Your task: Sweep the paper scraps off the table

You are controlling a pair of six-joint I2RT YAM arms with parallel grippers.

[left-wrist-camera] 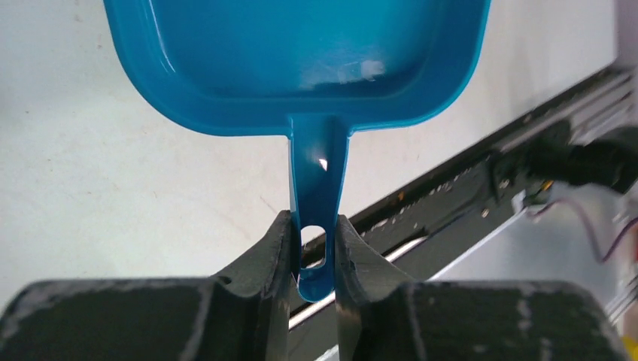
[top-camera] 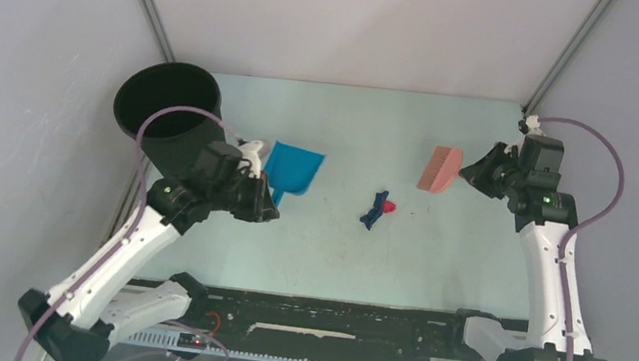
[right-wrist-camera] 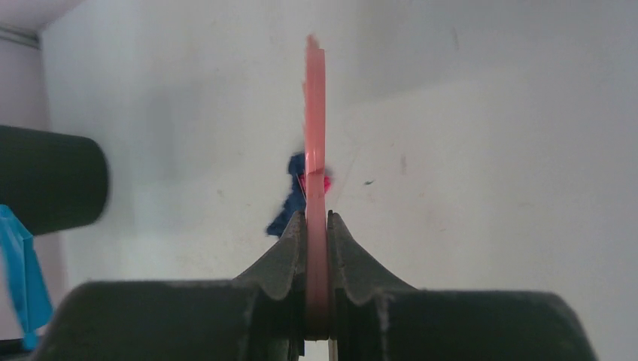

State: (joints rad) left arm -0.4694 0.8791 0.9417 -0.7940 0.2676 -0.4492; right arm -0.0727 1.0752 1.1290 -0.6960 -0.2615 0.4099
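Observation:
A dark blue paper scrap (top-camera: 373, 210) and a small red paper scrap (top-camera: 389, 207) lie together near the middle of the pale table (top-camera: 434, 257). They show in the right wrist view as a blue scrap (right-wrist-camera: 290, 197) and a red scrap (right-wrist-camera: 327, 181) partly hidden behind the brush. My left gripper (top-camera: 266, 200) is shut on the handle of the blue dustpan (top-camera: 294, 166), which is left of the scraps; the pan (left-wrist-camera: 301, 53) looks empty in the left wrist view. My right gripper (top-camera: 471, 172) is shut on the pink brush (top-camera: 440, 169), held right of and beyond the scraps.
A black bin (top-camera: 169, 113) stands at the back left, beside the left arm. A black rail (top-camera: 328, 313) runs along the table's near edge. Grey-white walls enclose the table on three sides.

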